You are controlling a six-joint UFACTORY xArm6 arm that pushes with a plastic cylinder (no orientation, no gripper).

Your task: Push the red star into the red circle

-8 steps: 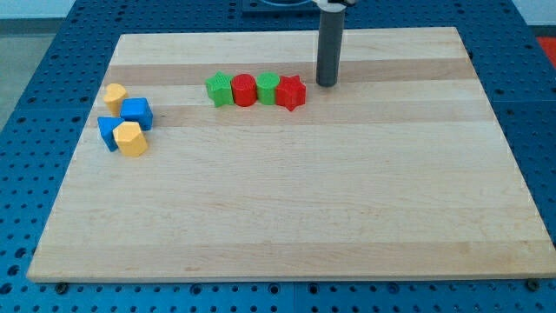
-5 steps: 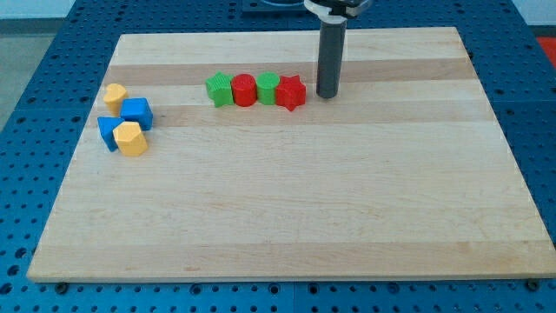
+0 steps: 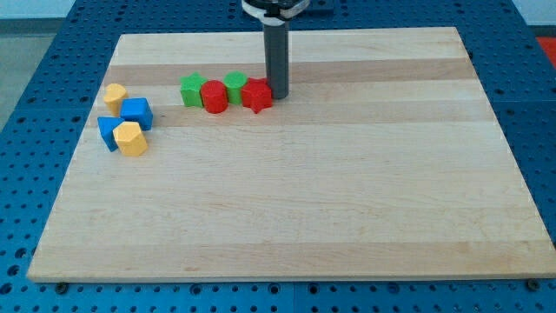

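Four blocks in a row, my tip touching the red star on its right, red circle beyond a green block, no pincer on this rod, tabletop wooden.

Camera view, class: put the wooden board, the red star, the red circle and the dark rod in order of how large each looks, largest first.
1. Wooden board, by far the largest.
2. Dark rod, ending at my tip, which touches the star's right side.
3. Red star and red circle: they look about alike, so I will not rank them.
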